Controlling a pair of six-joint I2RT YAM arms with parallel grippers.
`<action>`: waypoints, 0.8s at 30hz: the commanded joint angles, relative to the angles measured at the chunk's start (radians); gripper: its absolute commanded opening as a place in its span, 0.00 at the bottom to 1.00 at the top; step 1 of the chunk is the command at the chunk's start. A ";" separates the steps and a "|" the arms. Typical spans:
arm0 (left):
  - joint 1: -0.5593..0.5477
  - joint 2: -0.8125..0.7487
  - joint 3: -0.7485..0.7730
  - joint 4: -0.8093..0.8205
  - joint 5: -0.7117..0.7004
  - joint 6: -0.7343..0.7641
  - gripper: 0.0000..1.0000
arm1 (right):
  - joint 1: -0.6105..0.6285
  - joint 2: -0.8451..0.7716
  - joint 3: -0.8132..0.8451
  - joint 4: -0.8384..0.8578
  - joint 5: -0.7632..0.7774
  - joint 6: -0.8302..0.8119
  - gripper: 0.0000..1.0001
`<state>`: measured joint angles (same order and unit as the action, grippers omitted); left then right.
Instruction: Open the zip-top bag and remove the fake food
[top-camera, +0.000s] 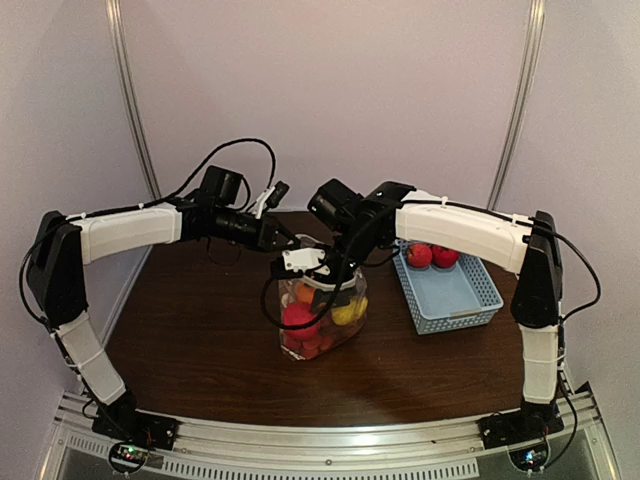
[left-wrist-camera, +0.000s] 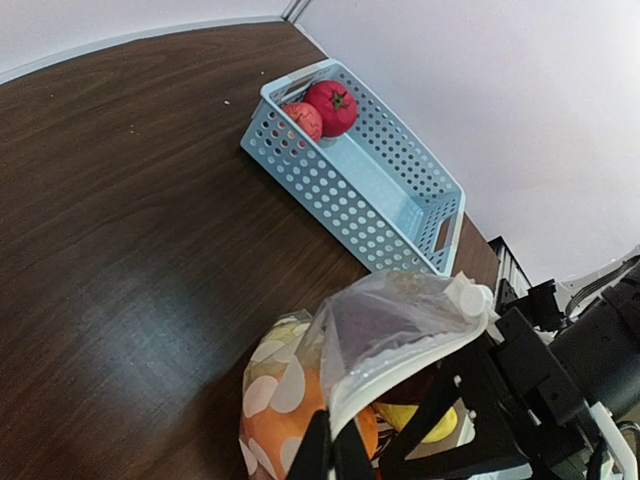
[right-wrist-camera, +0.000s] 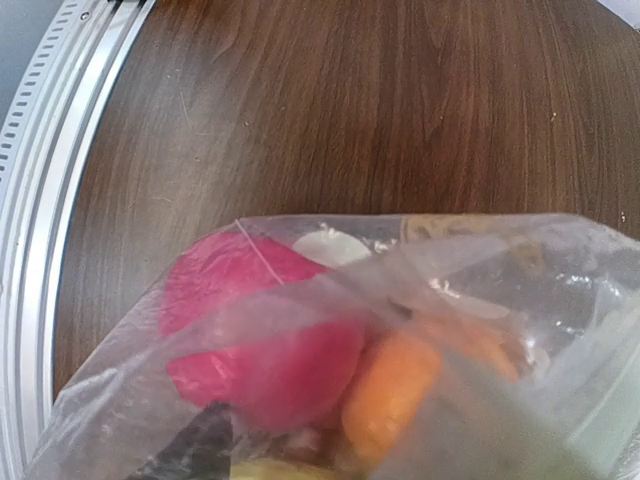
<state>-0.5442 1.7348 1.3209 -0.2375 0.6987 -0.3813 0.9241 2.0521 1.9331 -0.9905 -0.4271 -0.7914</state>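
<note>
At mid-table, zip-top bag (top-camera: 325, 320) upright, mouth up, left hand (left-wrist-camera: 333, 442) clamped on it, right hand (top-camera: 329, 281) unclear.

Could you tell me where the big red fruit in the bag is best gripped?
Probably the red fruit across its rounded top, from above through the mouth of the zip-top bag: the bag stands upright, the left gripper pinching its rim, and the fruit lies near the top.

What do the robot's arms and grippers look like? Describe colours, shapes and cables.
The left arm and right arm match: white shells on the long links, black joints and black bases. Thin black cables loop along them. The left gripper and right gripper are black, with angular fingers.
</note>
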 joint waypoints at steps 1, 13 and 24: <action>0.006 -0.019 0.015 0.081 0.086 -0.014 0.00 | -0.008 -0.055 -0.005 -0.017 -0.037 0.052 0.69; -0.031 -0.019 -0.012 0.108 0.101 -0.018 0.00 | 0.000 0.001 -0.122 0.085 -0.199 0.148 0.90; -0.031 -0.010 -0.009 0.097 0.084 -0.015 0.00 | 0.001 -0.007 -0.166 0.224 -0.151 0.241 0.78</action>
<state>-0.5766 1.7329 1.3201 -0.1764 0.7933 -0.3939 0.9207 2.0480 1.7679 -0.8066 -0.6369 -0.5934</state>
